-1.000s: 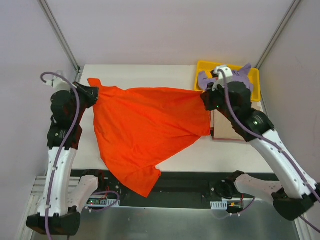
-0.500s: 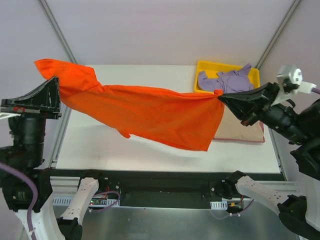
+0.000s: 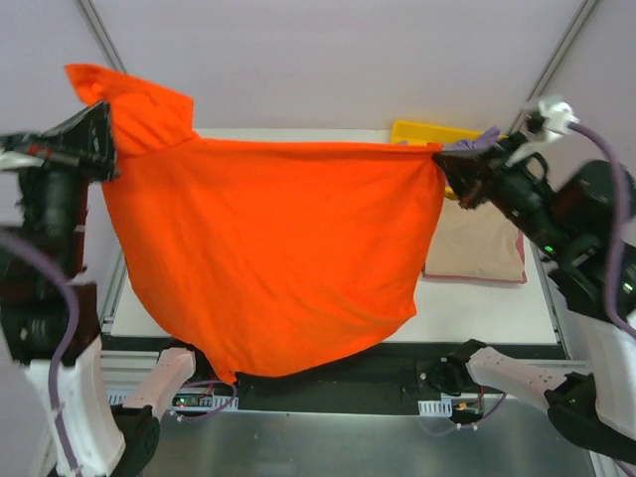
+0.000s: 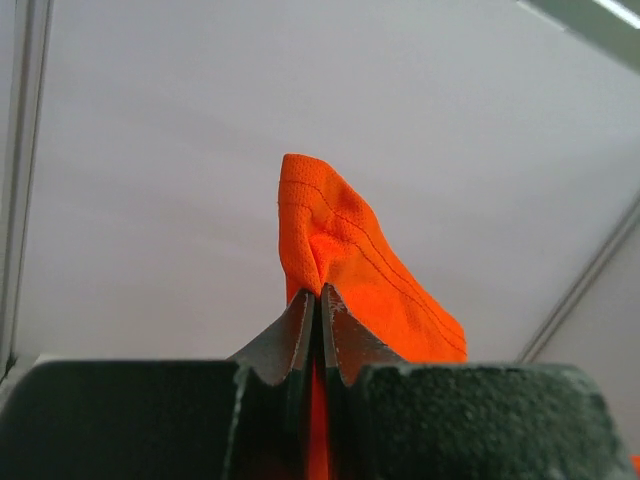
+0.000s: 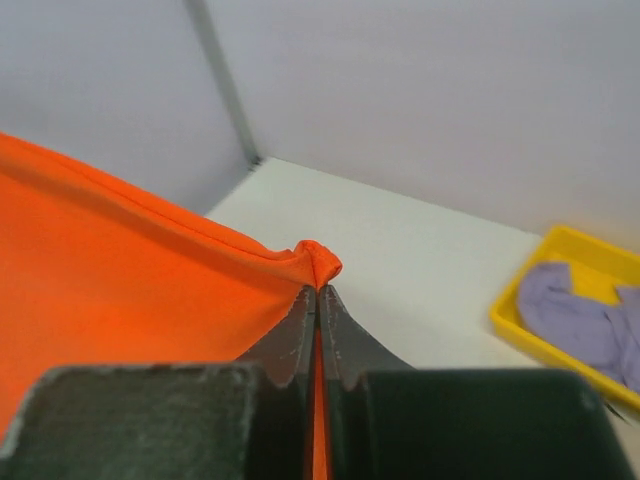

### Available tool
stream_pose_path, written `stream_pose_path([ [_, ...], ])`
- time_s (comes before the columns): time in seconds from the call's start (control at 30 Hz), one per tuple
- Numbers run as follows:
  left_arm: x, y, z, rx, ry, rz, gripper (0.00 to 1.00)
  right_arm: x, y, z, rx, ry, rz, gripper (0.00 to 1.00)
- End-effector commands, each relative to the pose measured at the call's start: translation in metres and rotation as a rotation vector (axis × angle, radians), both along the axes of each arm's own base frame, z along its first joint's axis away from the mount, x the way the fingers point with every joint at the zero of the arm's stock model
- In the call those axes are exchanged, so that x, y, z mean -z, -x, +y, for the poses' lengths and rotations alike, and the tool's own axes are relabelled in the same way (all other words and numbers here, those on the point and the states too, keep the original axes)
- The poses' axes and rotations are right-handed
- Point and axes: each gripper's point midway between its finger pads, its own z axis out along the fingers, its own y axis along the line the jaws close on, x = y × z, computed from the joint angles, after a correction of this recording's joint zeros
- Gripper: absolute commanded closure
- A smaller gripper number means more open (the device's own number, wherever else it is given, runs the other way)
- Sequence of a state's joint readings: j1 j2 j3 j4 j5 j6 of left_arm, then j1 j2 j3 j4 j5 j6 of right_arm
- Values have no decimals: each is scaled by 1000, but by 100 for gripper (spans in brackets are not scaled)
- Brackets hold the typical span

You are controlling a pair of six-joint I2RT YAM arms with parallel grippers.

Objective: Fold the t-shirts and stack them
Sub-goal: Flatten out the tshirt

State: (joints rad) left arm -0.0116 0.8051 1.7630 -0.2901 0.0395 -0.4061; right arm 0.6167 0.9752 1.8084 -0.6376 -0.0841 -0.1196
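Note:
The orange-red t-shirt (image 3: pixel 273 253) hangs spread wide in the air above the table, held taut along its top edge. My left gripper (image 3: pixel 107 144) is shut on its left corner, seen pinched in the left wrist view (image 4: pixel 318 290). My right gripper (image 3: pixel 444 164) is shut on its right corner, seen in the right wrist view (image 5: pixel 318 287). The tan-beige t-shirt (image 3: pixel 482 243) lies folded on the table at the right. The lavender-purple t-shirt (image 5: pixel 585 325) lies crumpled in the yellow tray (image 5: pixel 570 247) at the back right.
The white table (image 3: pixel 477 308) shows at the right and front, mostly hidden behind the hanging shirt. Metal frame posts (image 3: pixel 552 65) rise at the back corners. The shirt's lower hem hangs past the table's near edge.
Both grippers kept their hold while the shirt, stretched out in a narrow band before, dropped open into a full hanging sheet. The right gripper moved well up and slightly back.

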Motion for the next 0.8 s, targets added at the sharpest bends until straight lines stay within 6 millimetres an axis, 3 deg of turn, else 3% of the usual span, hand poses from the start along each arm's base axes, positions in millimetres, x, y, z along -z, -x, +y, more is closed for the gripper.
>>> stream_pose_path([
  [0.0, 83, -147, 22, -125, 23, 322, 100, 70, -109, -6, 369, 146, 163, 99],
  [0.13, 190, -249, 41, -240, 33, 595, 97, 148, -193, 4, 463, 216, 362, 99],
  [0.27, 325, -337, 44, -268, -45, 898, 77, 235, -275, 29, 449, 266, 499, 95],
  [0.3, 357, -351, 44, -264, -63, 971, 69, 262, -297, 38, 424, 288, 528, 88],
  [0.33, 402, -367, 43, -260, -84, 1068, 56, 287, -316, 43, 414, 305, 558, 80],
  [0.37, 430, -375, 44, -262, -88, 1141, 38, 307, -333, 48, 405, 314, 588, 78],
  [0.4, 445, -379, 44, -271, -78, 1185, 22, 318, -346, 52, 386, 316, 609, 72],
  [0.43, 460, -382, 46, -279, -74, 1226, 10, 336, -354, 54, 369, 333, 650, 58],
  [0.47, 466, -383, 46, -286, -76, 1240, 1, 341, -360, 57, 350, 334, 667, 42],
  [0.53, 469, -380, 50, -310, -73, 1251, 1, 346, -361, 62, 304, 354, 686, 19],
  [0.63, 464, -372, 49, -306, -75, 1247, 1, 344, -350, 61, 288, 358, 673, 8],
  [0.73, 453, -355, 43, -272, -57, 1240, 1, 328, -333, 56, 290, 322, 645, 0],
  [0.77, 449, -347, 41, -263, -48, 1238, 1, 319, -324, 57, 275, 307, 636, 4],
])
